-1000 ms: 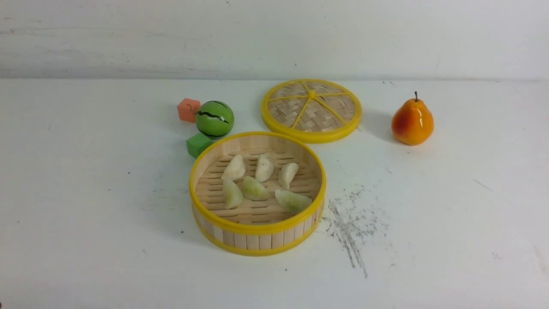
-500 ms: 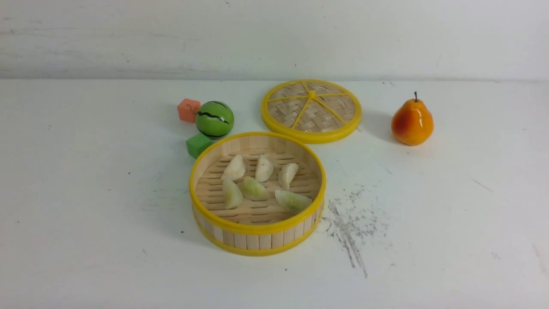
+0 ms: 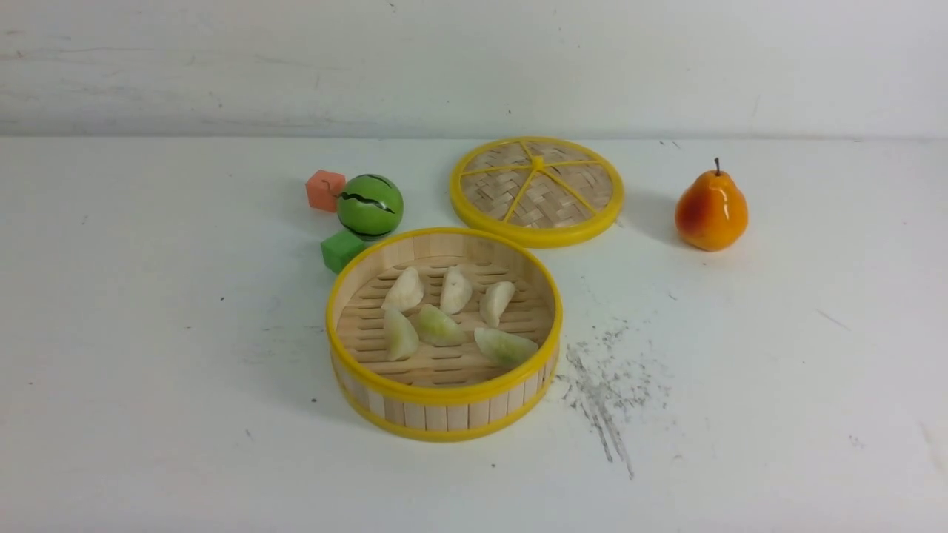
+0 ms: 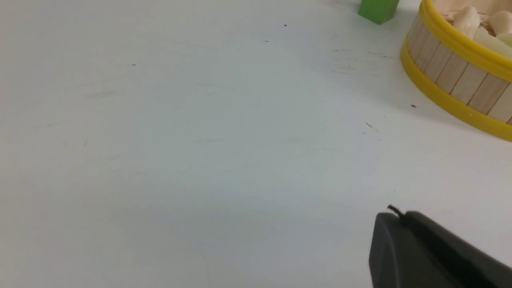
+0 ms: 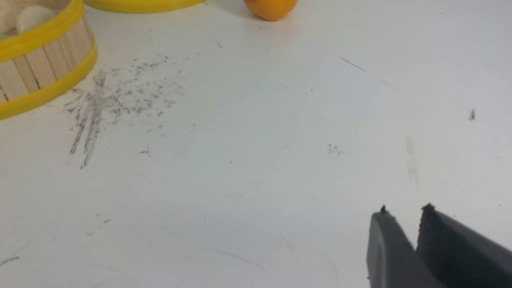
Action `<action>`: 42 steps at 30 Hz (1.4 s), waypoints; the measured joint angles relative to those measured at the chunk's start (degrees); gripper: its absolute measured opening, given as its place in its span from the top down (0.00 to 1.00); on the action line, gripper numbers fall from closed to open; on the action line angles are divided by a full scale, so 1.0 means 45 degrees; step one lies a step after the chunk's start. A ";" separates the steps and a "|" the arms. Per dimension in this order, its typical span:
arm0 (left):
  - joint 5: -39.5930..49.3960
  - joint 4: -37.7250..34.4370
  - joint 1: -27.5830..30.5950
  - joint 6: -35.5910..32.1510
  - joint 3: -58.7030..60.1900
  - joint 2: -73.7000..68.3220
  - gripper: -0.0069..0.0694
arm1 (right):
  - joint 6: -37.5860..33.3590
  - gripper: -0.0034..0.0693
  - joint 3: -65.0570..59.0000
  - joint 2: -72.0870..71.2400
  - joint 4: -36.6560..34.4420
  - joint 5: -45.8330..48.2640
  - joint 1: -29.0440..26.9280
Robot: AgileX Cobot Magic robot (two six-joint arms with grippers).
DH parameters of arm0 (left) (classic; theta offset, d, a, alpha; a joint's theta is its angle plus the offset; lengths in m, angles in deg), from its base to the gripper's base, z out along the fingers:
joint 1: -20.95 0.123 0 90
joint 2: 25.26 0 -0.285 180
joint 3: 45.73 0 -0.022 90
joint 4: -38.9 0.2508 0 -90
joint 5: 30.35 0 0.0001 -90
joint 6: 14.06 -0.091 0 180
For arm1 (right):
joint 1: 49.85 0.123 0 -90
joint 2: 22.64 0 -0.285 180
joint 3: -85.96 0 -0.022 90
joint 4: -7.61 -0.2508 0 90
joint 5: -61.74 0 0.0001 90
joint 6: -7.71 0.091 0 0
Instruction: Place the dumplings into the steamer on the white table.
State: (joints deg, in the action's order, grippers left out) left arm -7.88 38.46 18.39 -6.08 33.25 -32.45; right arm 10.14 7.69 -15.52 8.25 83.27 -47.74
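Dumplings (image 3: 444, 314) all lie inside steamer (image 3: 444, 411); grippers off to sides

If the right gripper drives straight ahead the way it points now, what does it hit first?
Probably nothing soon: the right gripper looks out over bare white table. The pear and steamer sit far ahead and off to one side, though depth is hard to judge from the wrist view.

Six dumplings (image 3: 444, 314) lie in the steamer (image 3: 444, 414) on the tabletop (image 3: 148, 370) (lid (image 3: 537, 190) behind, pear (image 3: 712, 209) far right).
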 joint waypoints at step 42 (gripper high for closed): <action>0.0000 0.0000 0.0000 0.0000 0.0000 0.0000 0.93 | 0.0000 0.72 0.0000 0.0000 0.0000 0.0000 0.0000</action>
State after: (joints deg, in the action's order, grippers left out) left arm -7.88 38.46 18.39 -6.08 33.25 -32.45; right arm 10.14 7.69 -15.52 8.25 83.27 -47.74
